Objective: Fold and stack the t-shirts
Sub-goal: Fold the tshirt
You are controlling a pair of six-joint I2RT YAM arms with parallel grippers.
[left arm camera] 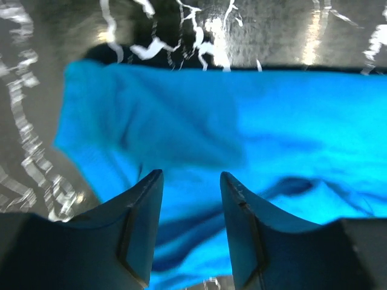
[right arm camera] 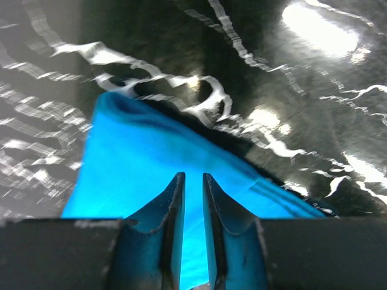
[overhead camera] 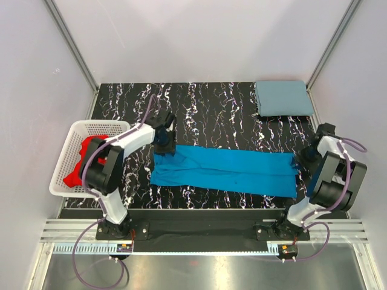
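Observation:
A bright blue t-shirt (overhead camera: 224,169) lies stretched in a long band across the middle of the black marbled table. My left gripper (overhead camera: 163,145) hovers over its left end, open and empty, with the cloth (left arm camera: 211,115) under the jaws (left arm camera: 191,175). My right gripper (overhead camera: 300,160) is at the shirt's right end. Its jaws (right arm camera: 193,175) stand a narrow gap apart with blue cloth (right arm camera: 139,157) between them. A dusty grey-blue t-shirt (overhead camera: 283,98) lies folded at the far right corner. A red t-shirt (overhead camera: 81,160) lies crumpled in the basket.
A white plastic lattice basket (overhead camera: 97,125) stands at the table's left edge beside the left arm. Pale walls with metal posts close in the back and sides. The arm bases sit on a rail at the near edge.

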